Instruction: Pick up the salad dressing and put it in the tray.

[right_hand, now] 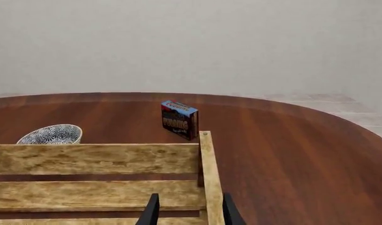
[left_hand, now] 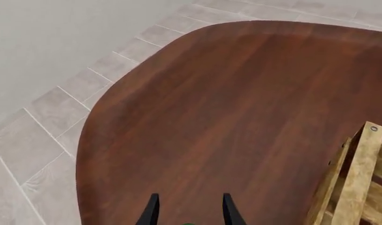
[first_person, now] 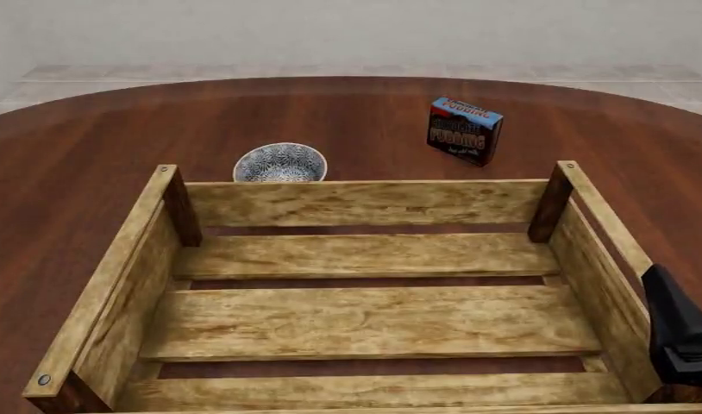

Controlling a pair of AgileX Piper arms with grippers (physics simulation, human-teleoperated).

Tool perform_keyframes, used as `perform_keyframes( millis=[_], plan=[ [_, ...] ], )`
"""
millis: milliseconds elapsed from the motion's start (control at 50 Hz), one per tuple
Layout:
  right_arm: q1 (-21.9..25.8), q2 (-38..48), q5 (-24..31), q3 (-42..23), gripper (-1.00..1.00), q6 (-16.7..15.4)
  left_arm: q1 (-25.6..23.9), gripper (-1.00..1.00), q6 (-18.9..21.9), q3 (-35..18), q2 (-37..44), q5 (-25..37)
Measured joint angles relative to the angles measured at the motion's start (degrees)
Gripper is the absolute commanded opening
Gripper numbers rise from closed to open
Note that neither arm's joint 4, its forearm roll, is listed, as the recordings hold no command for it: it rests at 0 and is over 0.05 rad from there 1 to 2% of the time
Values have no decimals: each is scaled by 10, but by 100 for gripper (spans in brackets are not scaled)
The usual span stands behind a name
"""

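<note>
The left claw [left_hand: 187, 213] is open just above a green cap [left_hand: 188, 224] beside the tray [left_hand: 357, 183], so next it must drop and pinch.

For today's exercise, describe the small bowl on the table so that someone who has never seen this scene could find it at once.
Start at the big slatted wooden tray in the middle of the brown table. Just beyond its far wall, near the far-left corner post, sits the bowl. It is round with a blue-and-white pattern, unlike the upright blue-and-black pudding box farther right.
</note>
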Motion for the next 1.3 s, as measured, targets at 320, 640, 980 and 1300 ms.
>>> perform_keyframes(
  millis=[320, 640, 980, 1300],
  plan=[
    [0, -4, 4, 0, 100, -2, 16, 100, 15, 29, 17, -12],
    [-1, -8, 7, -1, 100, -3, 26, 100, 15, 42, 33, -22],
    [0, -5, 5, 0, 100, -4, 49, 100, 26, 61, 60, -48],
    [2, 5, -5, 0, 100, -6, 48, 100, 24, 84, 77, -58]
  ],
)
